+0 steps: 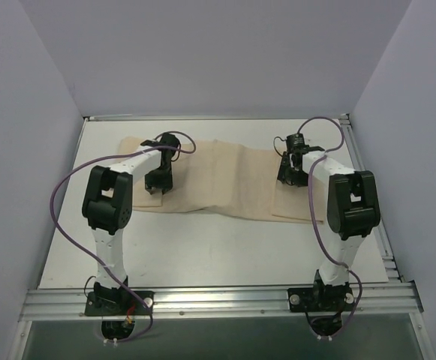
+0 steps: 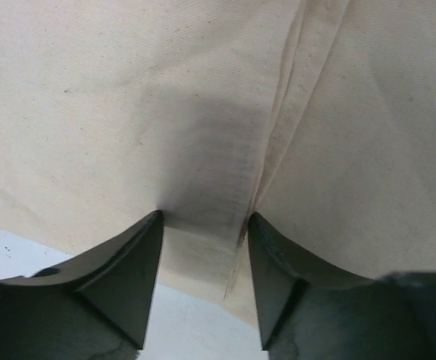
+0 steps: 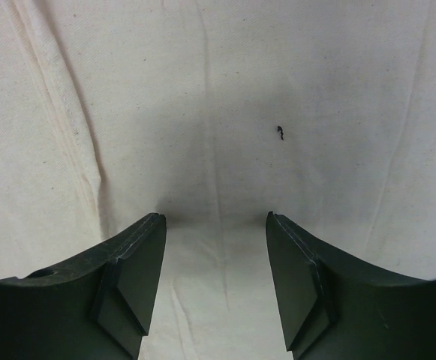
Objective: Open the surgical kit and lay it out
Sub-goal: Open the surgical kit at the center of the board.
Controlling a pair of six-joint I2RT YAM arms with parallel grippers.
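The beige cloth wrap (image 1: 218,180) lies spread across the far half of the white table. My left gripper (image 1: 156,186) is open, tips down on the wrap's near left edge; in the left wrist view its fingers (image 2: 139,262) straddle a stitched hem fold (image 2: 240,187) of the cloth. My right gripper (image 1: 289,176) is open, tips down on the wrap's right part; in the right wrist view the fingers (image 3: 139,262) frame wrinkled cloth (image 3: 218,112) with a small dark speck (image 3: 281,133). The steel tray and instruments are hidden or out of view.
White table (image 1: 202,247) with grey walls left, right and behind. A metal rail (image 1: 218,300) carries both arm bases at the near edge. A rail runs along the table's right side (image 1: 386,255). Bare table shows in the left wrist view (image 2: 195,330).
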